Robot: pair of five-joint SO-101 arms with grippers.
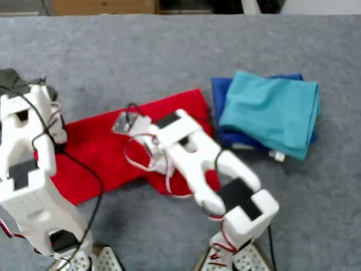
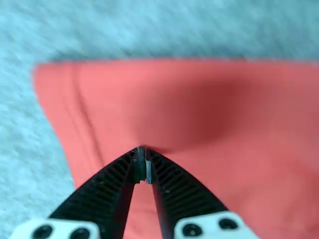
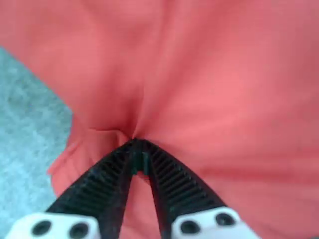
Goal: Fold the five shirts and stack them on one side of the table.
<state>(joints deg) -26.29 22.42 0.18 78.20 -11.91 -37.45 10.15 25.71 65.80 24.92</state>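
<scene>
A red shirt (image 1: 96, 148) lies spread across the grey table, left of centre. At its left end, my left gripper (image 1: 56, 134) is shut on a pinch of the red cloth (image 2: 199, 109), and the fabric puckers at the tips (image 2: 142, 160). Over the shirt's front edge near the middle, my right gripper (image 1: 128, 123) is likewise shut on a fold of red fabric (image 3: 224, 74), with creases running into its closed tips (image 3: 135, 149). To the right, a folded teal shirt (image 1: 271, 113) rests on a folded blue shirt (image 1: 221, 93).
The grey felt table top (image 1: 169, 56) stretches open behind the shirts and at the front right. Loose cables (image 1: 141, 158) hang from the right arm over the red shirt. The table's far edge runs along the top of the high view.
</scene>
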